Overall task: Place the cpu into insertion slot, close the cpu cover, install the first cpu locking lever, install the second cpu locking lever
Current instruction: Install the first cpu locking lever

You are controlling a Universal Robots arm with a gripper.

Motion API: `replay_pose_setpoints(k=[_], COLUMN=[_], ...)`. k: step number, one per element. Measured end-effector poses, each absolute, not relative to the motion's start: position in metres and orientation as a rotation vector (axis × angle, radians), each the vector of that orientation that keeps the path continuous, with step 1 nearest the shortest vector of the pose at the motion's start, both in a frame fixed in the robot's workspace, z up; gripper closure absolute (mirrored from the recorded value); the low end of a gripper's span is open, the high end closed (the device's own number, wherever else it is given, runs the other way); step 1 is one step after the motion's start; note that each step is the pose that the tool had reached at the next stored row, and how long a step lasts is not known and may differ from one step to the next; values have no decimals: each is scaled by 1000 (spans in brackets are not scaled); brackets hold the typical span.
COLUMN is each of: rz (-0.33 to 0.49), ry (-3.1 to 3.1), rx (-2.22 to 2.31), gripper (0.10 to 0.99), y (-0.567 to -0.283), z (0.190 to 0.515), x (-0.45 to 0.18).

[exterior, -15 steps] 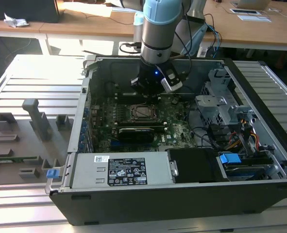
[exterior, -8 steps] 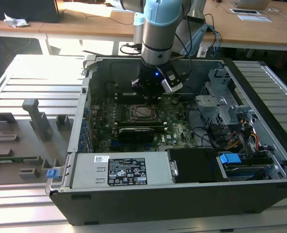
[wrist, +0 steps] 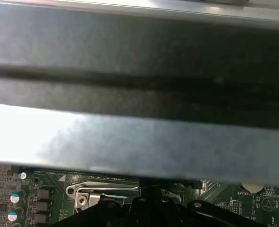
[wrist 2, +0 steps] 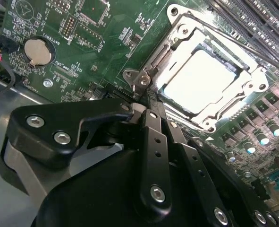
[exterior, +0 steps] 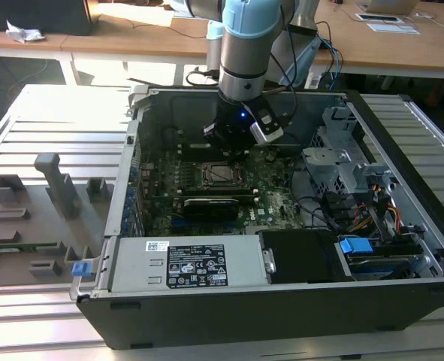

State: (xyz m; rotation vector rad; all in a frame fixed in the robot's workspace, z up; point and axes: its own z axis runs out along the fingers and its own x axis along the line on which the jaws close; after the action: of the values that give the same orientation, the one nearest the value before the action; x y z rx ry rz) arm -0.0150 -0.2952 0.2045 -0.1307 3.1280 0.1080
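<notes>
I have the gripper (exterior: 233,143) down inside the open computer case (exterior: 131,150), at the far edge of the socket (exterior: 220,174) on the green board (exterior: 274,197). In the second wrist view the chip (wrist 2: 201,80) sits flat in the socket (wrist 2: 252,66), its bright metal top showing through the cut-out of the cover (wrist 2: 177,42), which lies closed over it. So I judge placing and closing are done and I am on the levers. The fingers (wrist 2: 151,127) look drawn together into a narrow point, with nothing between them that I can see, and their tip is at the hinged corner (wrist 2: 141,81) of the frame, touching or just beside the thin lever rod (wrist 2: 153,97) there. I cannot tell whether that rod is already hooked under its catch. Seating a lever calls for a sideways push and a press down along the frame edge, kept clear of the small parts and the coin battery (wrist 2: 37,52) nearby. In the first wrist view a broad grey blurred band (wrist: 139,94), probably the case wall, blocks most of the picture; below it I make out a strip of board and a bright lever (wrist: 104,187) beside the socket frame. In the exterior view the arm (exterior: 244,45) hides the fingertips.
</notes>
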Motion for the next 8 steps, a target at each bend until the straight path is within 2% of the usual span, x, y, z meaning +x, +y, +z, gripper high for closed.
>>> replay_pose_setpoints(k=[8], rz=[42], ry=[3131], rx=[-131], gripper=[980], y=[-294], z=[202], x=[-10])
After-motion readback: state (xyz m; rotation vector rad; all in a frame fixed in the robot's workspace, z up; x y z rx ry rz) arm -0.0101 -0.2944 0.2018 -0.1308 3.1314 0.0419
